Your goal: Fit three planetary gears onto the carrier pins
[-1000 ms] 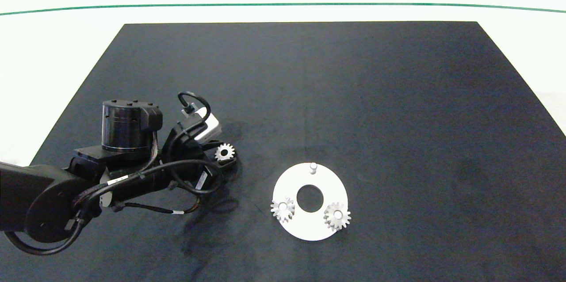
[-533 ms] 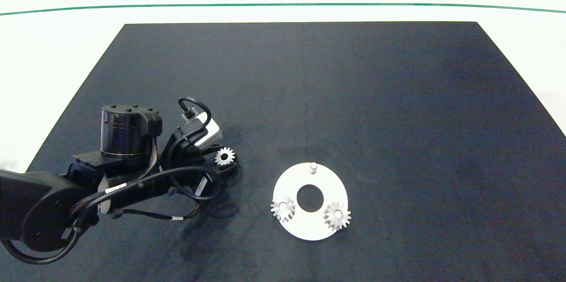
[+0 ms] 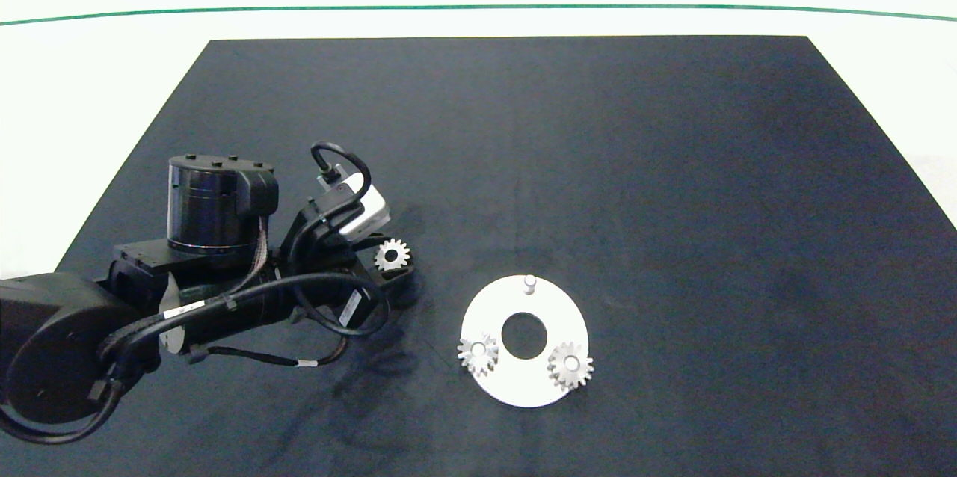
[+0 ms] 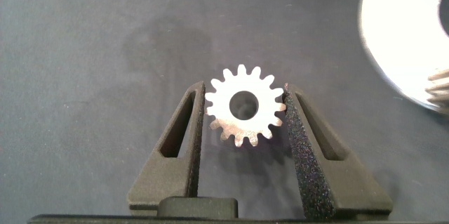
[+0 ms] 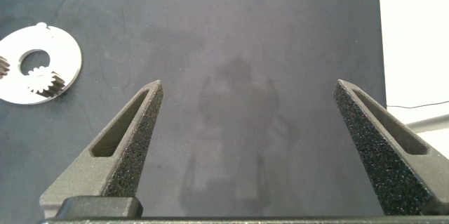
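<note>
Silvery and toothed, the third planetary gear is clamped flat between the two fingers of the left gripper, which press on its teeth from both sides. It hangs above the dark mat, to the left of the white carrier disc and well apart from it. Two other gears already sit on the near pins of the disc, and only the far pin is bare. So the step in hand seems to be the transport of the last gear. I judge the next move needs the centre hole brought exactly over this pin, then a straight descent. The right gripper is spread wide and empty, off to the side above the mat.
</note>
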